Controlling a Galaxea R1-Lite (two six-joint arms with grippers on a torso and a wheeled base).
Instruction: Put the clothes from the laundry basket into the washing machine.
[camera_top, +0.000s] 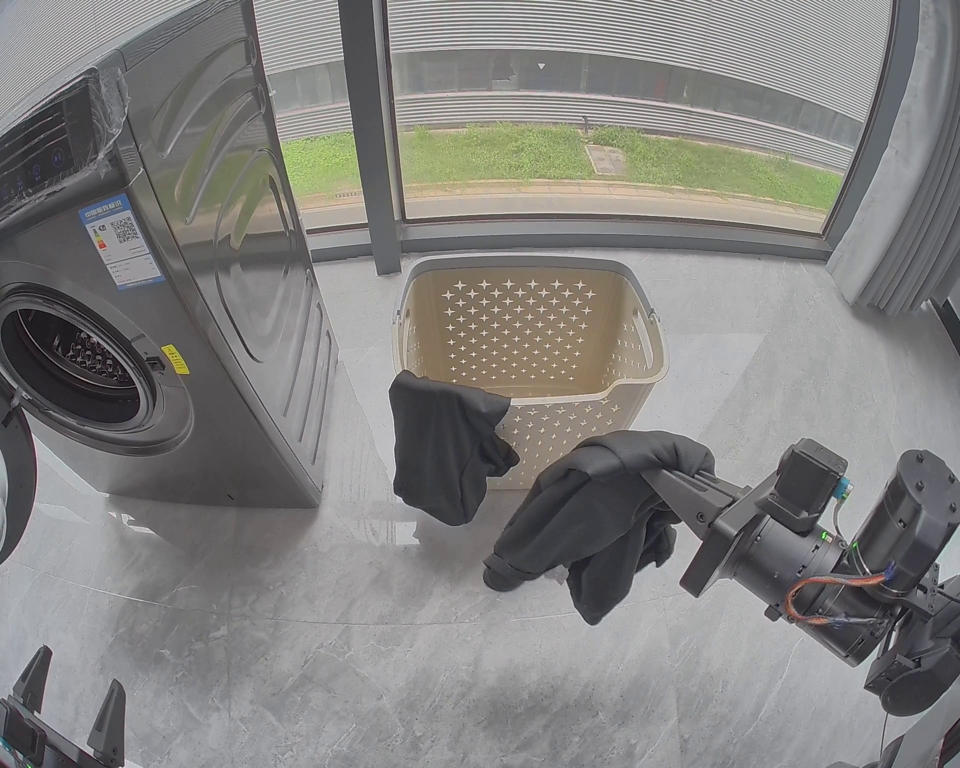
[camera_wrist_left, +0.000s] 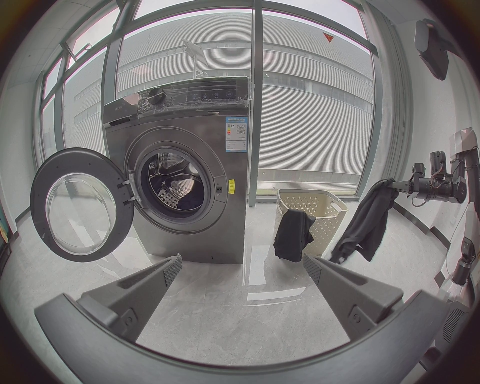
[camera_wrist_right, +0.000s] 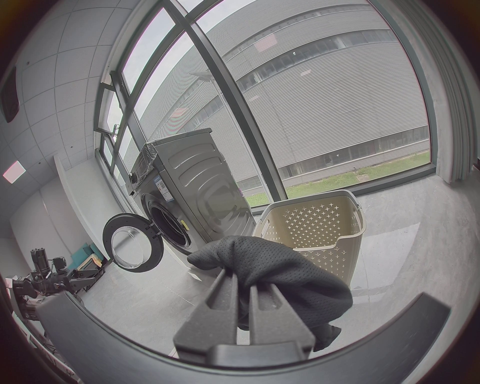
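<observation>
A beige laundry basket (camera_top: 620, 300) stands on the floor before the window. A black garment (camera_top: 440, 440) hangs over the basket's front left rim. My right gripper (camera_top: 655, 478) is shut on a second dark grey garment (camera_top: 590, 520), which hangs from it above the floor in front of the basket; the same garment (camera_wrist_right: 280, 275) covers the fingers (camera_wrist_right: 267, 305) in the right wrist view. The grey washing machine (camera_top: 170, 300) stands to the left, its round door (camera_wrist_left: 80, 205) swung open, drum (camera_wrist_left: 172, 182) visible. My left gripper (camera_wrist_left: 242, 272) is open and holds nothing, low, facing the machine.
Tall windows (camera_top: 600, 110) run behind the basket, with a grey pillar (camera_top: 365, 130) between machine and basket. A grey curtain (camera_top: 900, 220) hangs at the far right. Polished grey floor (camera_top: 350, 640) spreads between machine, basket and arms.
</observation>
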